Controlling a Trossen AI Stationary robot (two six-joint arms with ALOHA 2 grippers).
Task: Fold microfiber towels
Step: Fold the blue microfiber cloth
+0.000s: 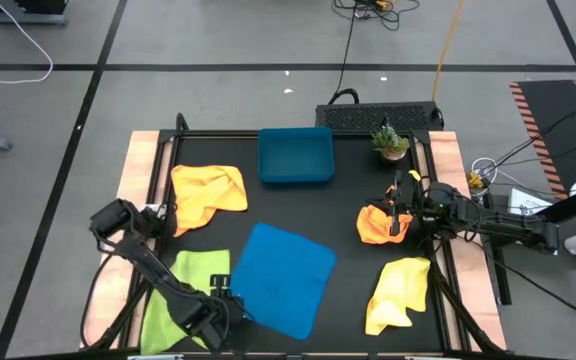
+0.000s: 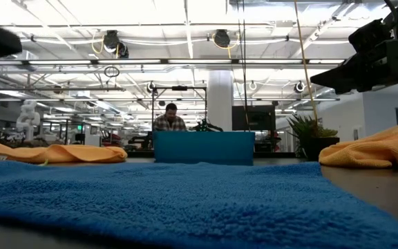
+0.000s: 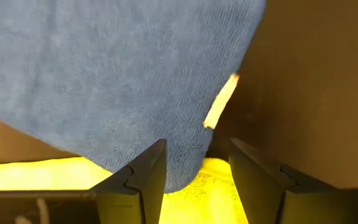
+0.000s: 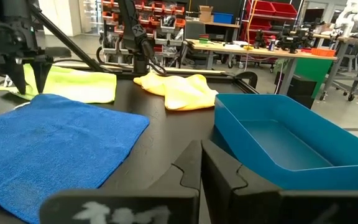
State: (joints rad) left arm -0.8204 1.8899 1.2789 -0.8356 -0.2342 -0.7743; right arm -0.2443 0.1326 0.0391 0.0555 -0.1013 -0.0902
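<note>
A blue towel (image 1: 286,278) lies spread flat on the black table, toward the near edge. Its left corner (image 3: 188,165) rests on a lime green towel (image 1: 183,290). My left gripper (image 3: 194,149) is open and points down at that corner, one finger on either side of it; a small orange tag (image 3: 221,102) sticks out of the towel's edge. My right gripper (image 4: 201,155) is shut and held level above the table at the right, beside a crumpled orange towel (image 1: 376,225).
A blue tray (image 1: 295,155) stands at the far middle, with a small potted plant (image 1: 390,142) to its right. One crumpled yellow towel (image 1: 206,195) lies far left and another (image 1: 398,293) near right. A person (image 2: 170,119) sits in the room beyond the table.
</note>
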